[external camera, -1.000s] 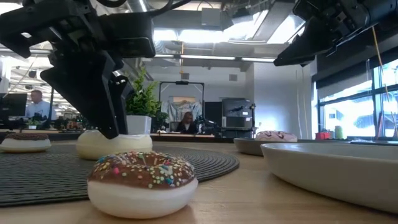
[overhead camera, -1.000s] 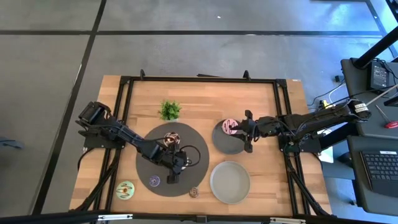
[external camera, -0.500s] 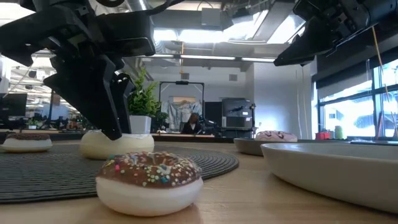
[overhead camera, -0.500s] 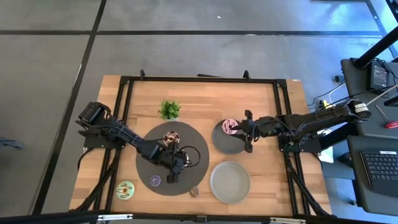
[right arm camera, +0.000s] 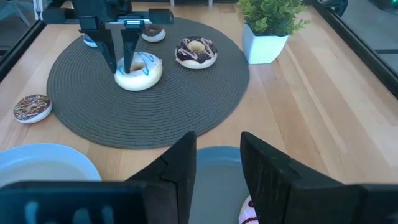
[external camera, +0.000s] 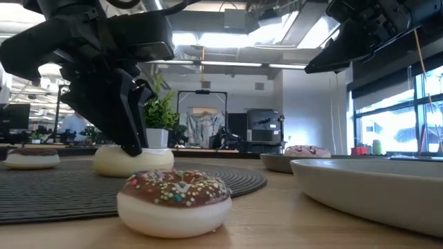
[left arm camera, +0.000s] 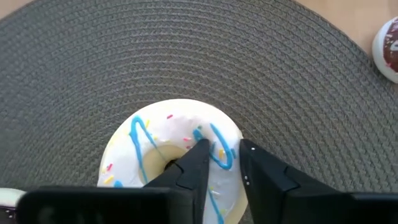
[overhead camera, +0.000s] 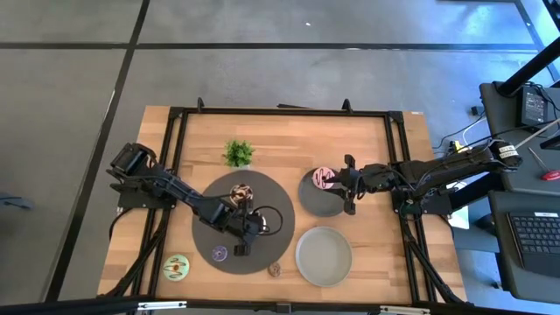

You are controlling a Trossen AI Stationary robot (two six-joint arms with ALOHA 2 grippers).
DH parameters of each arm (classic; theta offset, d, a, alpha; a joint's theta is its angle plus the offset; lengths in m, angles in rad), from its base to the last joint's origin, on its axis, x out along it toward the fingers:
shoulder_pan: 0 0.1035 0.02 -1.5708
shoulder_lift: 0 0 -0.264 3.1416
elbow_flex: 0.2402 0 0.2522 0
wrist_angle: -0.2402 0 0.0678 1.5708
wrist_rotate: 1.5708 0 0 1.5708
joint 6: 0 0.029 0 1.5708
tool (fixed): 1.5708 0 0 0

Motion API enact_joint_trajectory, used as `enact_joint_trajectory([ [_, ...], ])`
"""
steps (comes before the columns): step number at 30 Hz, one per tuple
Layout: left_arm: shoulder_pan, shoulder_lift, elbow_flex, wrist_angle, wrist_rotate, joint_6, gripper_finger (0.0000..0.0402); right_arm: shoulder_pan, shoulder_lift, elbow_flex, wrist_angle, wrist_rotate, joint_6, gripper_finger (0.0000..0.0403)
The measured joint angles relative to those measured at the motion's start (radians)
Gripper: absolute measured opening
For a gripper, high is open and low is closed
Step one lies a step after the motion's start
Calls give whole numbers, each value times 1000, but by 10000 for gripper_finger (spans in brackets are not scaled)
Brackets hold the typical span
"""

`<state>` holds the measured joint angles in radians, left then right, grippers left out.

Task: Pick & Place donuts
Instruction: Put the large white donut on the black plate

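Observation:
A white donut with blue icing lines [left arm camera: 155,140] lies flat on the round dark mat [overhead camera: 280,219]. My left gripper [left arm camera: 222,148] comes down on it and is shut on its ring; it also shows in the right wrist view [right arm camera: 118,57]. On the mat lie a chocolate-and-white donut [overhead camera: 241,194] and a purple one [overhead camera: 218,254]. A pink donut [overhead camera: 324,178] rests on the far grey plate [overhead camera: 319,203]. My right gripper [right arm camera: 217,140] hovers open above that plate, holding nothing. My left gripper has one finger [left arm camera: 198,155] in the white donut's hole and the other [left arm camera: 250,158] at the ring's outer side, with a section of the ring [left arm camera: 222,155] between them. The fingers slant down from the table's left. The donut lies flat on the mat.
A brown sprinkled donut [external camera: 173,202] sits on the wood by the mat's near edge, and a green one [overhead camera: 177,267] lies near the front left corner. A second grey plate [overhead camera: 324,255] stands at the front right, and a small potted plant [overhead camera: 238,154] behind the mat.
My left gripper has stayed in place, rolled a little, and shut from about half open onto the white donut's ring. The donut has slid a little toward the table's right while staying on the mat. The sprinkled donut has also crept slightly that way.

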<state>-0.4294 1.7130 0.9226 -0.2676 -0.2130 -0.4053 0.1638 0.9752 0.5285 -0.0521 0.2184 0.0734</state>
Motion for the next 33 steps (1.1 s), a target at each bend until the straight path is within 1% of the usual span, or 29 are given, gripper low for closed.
enact_joint_trajectory([
  [2,0,0,0,1,24,0,69,0,0,0,0,0,-2,127],
  [8,-1,0,0,2,31,-3,32,0,0,0,0,0,-3,127],
  [11,0,-5,3,-2,55,-2,15,0,0,0,0,0,-3,127],
  [13,-1,-13,21,-4,81,-2,8,0,0,0,0,0,-3,127],
  [16,-1,-37,63,0,83,29,9,0,0,0,0,0,-4,127],
  [18,4,-46,96,7,74,95,10,0,0,0,0,0,-4,127],
  [20,14,-46,132,6,43,182,10,0,0,0,0,0,-4,127],
  [22,27,-46,172,21,-22,286,7,0,0,0,0,0,-4,127],
  [24,51,-39,195,80,-90,385,6,0,0,0,0,0,-4,127],
  [26,78,-36,198,144,-128,479,6,0,0,0,1,10,-4,127],
  [28,113,-23,202,239,-128,563,6,0,0,0,1,50,2,127],
  [30,144,-8,201,293,-127,648,5,0,0,0,1,113,21,127],
  [33,192,38,201,397,-89,741,5,0,0,0,-3,214,31,127],
])
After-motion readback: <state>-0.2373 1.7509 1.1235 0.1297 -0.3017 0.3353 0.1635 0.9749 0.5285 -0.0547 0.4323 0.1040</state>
